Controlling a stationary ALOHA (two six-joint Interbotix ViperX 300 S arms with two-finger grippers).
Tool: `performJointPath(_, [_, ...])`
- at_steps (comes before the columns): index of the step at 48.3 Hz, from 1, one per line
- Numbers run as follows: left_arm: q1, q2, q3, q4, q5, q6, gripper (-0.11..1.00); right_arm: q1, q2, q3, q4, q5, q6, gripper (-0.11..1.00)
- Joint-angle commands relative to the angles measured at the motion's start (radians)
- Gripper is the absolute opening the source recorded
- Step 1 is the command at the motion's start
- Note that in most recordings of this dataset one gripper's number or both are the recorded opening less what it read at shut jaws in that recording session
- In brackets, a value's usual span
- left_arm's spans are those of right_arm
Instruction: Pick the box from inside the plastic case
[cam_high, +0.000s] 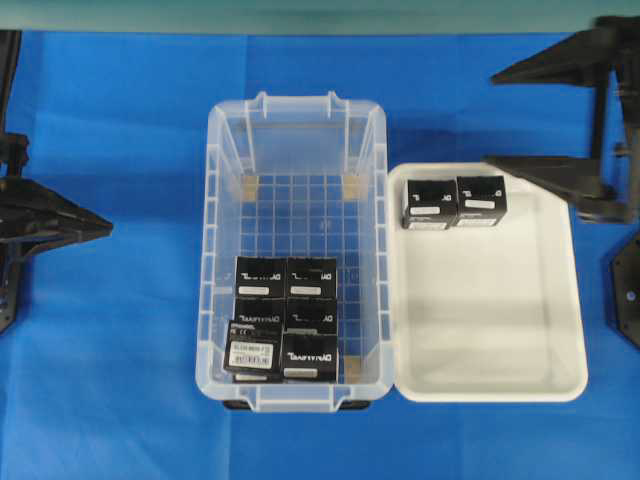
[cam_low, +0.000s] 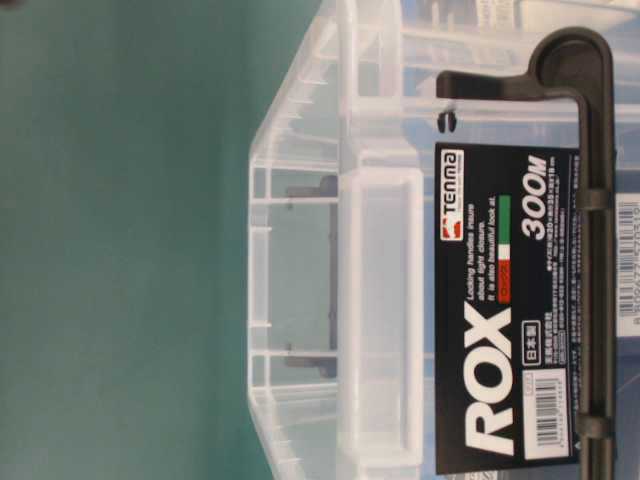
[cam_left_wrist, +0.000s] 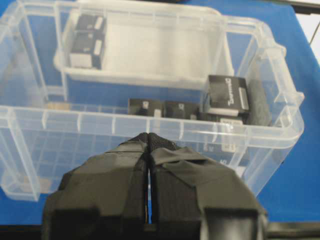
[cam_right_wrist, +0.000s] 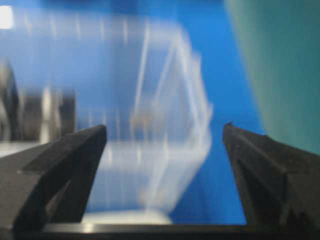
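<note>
The clear plastic case stands mid-table. Several small black boxes with white lettering are packed at its near end, and one there shows a barcode sticker. My left gripper is shut and empty, left of the case and apart from it. In the left wrist view its tips point at the case wall, with boxes behind it. My right gripper is open and empty at the far right. The right wrist view is blurred, with the gripper facing the case.
A shallow white tray lies right of the case and touches it. It holds two black boxes at its far end. The table-level view shows the case end wall and its black ROX label. Blue cloth covers the table.
</note>
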Motion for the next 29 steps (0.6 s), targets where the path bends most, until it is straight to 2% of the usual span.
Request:
performJointPath(1, [-0.008, 0.002, -0.032, 0.003, -0.009, -0.003, -0.03, 0.012, -0.046, 0.026, 0.008, -0.074, 0.003, 0.97])
performJointPath(8, [-0.012, -0.011, -0.040, 0.003, -0.005, -0.002, -0.03, 0.040, -0.114, 0.058, 0.034, -0.101, 0.031, 0.97])
performJointPath(12, [-0.012, -0.015, -0.040, 0.003, -0.006, 0.000, -0.03, 0.067, -0.132, 0.072, 0.049, -0.106, 0.095, 0.97])
performJointPath(20, [-0.012, -0.018, -0.041, 0.003, -0.006, 0.000, -0.03, 0.121, -0.132, 0.107, 0.048, -0.110, 0.199, 0.97])
performJointPath(29, [-0.014, -0.018, -0.041, 0.003, -0.005, 0.003, -0.03, 0.138, -0.107, 0.130, 0.048, -0.167, 0.236, 0.97])
